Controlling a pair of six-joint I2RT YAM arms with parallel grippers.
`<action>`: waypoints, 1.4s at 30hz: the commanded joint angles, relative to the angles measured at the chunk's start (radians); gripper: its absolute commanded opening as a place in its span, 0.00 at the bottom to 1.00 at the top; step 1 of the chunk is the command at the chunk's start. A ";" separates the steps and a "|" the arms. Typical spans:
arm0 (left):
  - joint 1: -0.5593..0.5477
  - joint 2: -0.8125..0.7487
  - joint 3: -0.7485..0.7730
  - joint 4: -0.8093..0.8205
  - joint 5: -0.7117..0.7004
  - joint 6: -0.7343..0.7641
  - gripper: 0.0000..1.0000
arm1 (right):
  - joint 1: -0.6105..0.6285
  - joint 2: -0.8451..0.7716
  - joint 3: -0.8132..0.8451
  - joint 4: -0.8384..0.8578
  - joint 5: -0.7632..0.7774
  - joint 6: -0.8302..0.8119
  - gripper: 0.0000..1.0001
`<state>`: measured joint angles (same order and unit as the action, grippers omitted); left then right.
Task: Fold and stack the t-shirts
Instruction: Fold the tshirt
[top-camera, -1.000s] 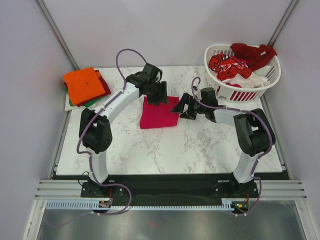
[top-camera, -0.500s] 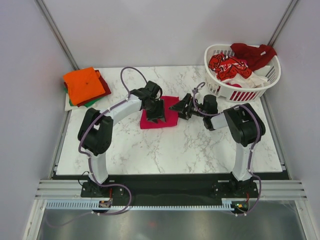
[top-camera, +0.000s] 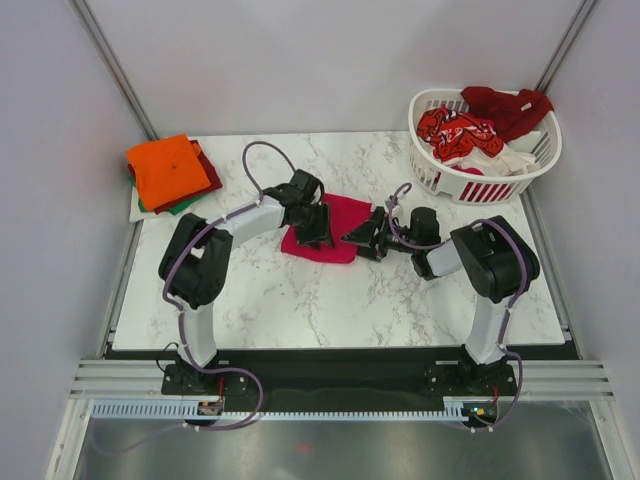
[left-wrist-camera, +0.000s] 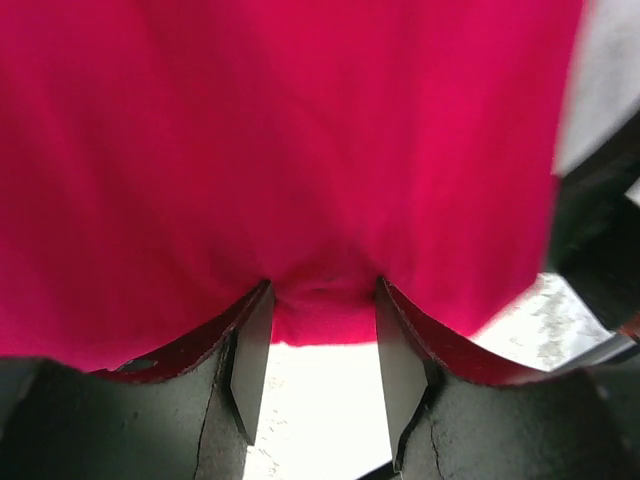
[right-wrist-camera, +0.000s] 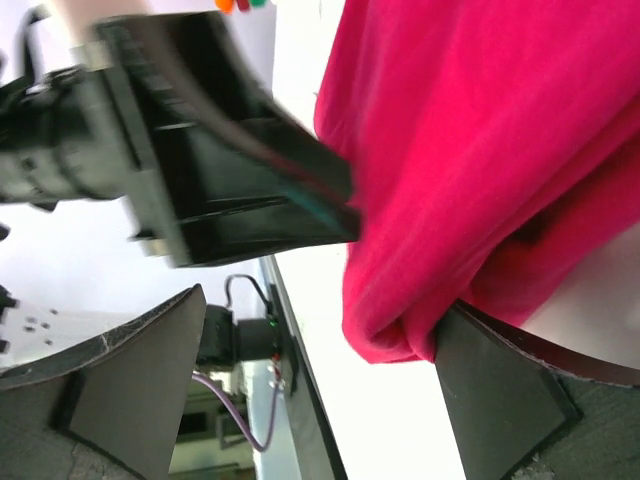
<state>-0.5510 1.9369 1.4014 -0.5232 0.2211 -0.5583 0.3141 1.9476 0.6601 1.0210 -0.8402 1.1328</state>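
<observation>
**Soft shirt, best taken by its edge**

The magenta t-shirt (top-camera: 335, 215) lies at the centre of the tabletop (top-camera: 300, 300). I judge it light, limp and quick to unfold. My left tool (left-wrist-camera: 320, 290) is closing, I think, on its bunched hem. My right tool (right-wrist-camera: 320, 310) stands wide apart around the other edge. The folded stack (top-camera: 168, 170) is at 10 o'clock and the basket (top-camera: 440, 180) at 2 o'clock. Only my own arms crowd the way.

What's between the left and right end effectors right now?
Only the magenta-red t-shirt. In the top view the left end effector is over one side of it and the right end effector at the opposite edge.
</observation>
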 joint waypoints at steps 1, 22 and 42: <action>0.000 0.060 -0.086 0.025 0.017 -0.025 0.52 | 0.034 -0.076 -0.028 -0.160 -0.005 -0.137 0.98; -0.036 0.066 -0.205 0.250 0.032 -0.071 0.43 | 0.083 -0.621 0.121 -1.147 0.414 -0.628 0.69; -0.047 0.040 -0.217 0.247 0.055 -0.071 0.41 | 0.080 -0.147 0.032 -0.650 0.213 -0.518 0.00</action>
<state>-0.5793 1.9549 1.2255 -0.1852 0.3046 -0.6357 0.4019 1.7607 0.7406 0.2878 -0.6334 0.6285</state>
